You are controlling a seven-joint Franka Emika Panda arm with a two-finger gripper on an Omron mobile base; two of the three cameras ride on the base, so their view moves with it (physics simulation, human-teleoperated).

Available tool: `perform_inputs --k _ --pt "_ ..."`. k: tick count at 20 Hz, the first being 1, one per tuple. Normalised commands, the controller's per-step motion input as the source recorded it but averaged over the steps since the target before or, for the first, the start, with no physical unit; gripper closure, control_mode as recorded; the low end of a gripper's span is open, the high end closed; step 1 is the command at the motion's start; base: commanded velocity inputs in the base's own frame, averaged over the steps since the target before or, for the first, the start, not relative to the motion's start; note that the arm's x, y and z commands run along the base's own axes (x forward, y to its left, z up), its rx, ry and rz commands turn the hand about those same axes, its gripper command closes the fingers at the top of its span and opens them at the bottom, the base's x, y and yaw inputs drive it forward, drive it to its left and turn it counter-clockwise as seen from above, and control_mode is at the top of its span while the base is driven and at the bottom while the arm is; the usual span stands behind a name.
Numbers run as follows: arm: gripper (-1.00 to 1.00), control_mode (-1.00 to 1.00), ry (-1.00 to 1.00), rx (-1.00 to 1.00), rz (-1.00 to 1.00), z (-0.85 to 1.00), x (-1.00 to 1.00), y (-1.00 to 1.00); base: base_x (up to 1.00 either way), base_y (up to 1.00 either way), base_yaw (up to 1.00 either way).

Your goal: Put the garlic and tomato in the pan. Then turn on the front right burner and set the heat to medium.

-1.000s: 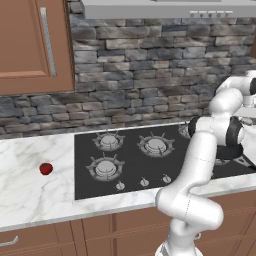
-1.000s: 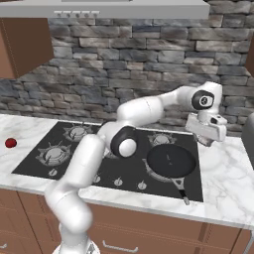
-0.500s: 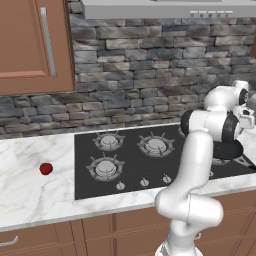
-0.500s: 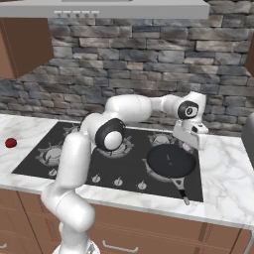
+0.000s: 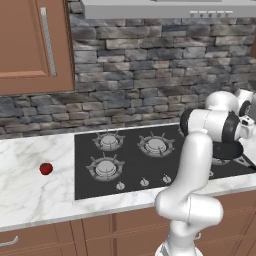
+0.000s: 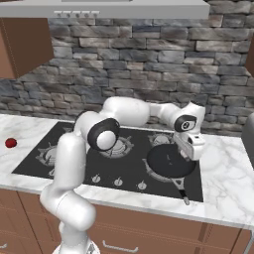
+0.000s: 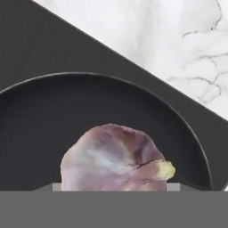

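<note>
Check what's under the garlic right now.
In the hand view the garlic hangs over the black floor of the pan. Its own bulk covers the floor directly below it; contact between the two can't be told.

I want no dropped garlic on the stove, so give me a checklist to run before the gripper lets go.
1. Garlic in the grip: ok, the hand view shows it right at the fingers, though the fingertips themselves are hidden.
2. Garlic over the pan: ok, the dark pan floor lies behind it to the left, right and top in the hand view.
3. Gripper above the pan on the front right burner: ok, at its right rim in the right base view.
4. Height above the pan floor: cannot tell.
5. Tomato still to fetch: not ok, it lies on the counter left of the stove.
</note>
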Motion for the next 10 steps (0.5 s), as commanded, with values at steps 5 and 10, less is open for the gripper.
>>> perform_inputs --k 5,10 --pt "1.0 -1.0 -0.12 0.0 -0.01 -0.25 0.0 0.0 0.0 0.0 0.0" --pt "1.0 -1.0 -0.04 0.0 0.0 -0.25 0.0 0.02 0.0 0.0 0.0"
